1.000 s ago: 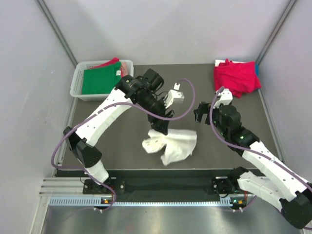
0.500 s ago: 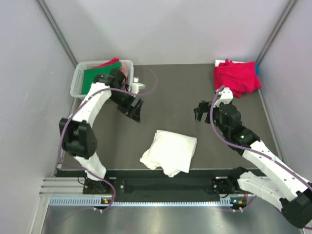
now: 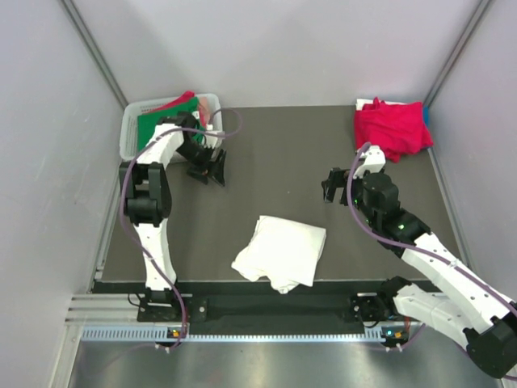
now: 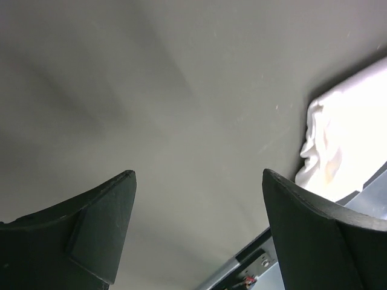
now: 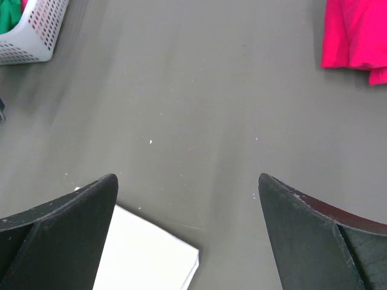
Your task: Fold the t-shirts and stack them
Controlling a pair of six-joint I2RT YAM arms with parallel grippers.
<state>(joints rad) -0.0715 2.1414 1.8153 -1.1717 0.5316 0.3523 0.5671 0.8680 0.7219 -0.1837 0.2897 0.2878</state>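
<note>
A folded white t-shirt [image 3: 281, 252] lies on the dark table near the front edge; its crumpled edge [image 4: 338, 139] shows at the right of the left wrist view and a flat corner [image 5: 142, 257] in the right wrist view. Crimson t-shirts [image 3: 393, 127] are piled at the back right, their edge [image 5: 357, 33] at the top right of the right wrist view. A green t-shirt [image 3: 155, 129] with a red one on top fills the basket. My left gripper [image 3: 212, 168] is open and empty beside the basket. My right gripper [image 3: 333, 187] is open and empty above bare table.
A white slatted basket [image 3: 129, 139] stands at the back left, its corner [image 5: 33, 36] in the right wrist view. Grey walls close in three sides. A metal rail [image 3: 266, 307] runs along the table's near edge.
The left gripper let go of the white t-shirt, which now lies flat near the front, and swung back left to the basket. The right arm has not moved.
</note>
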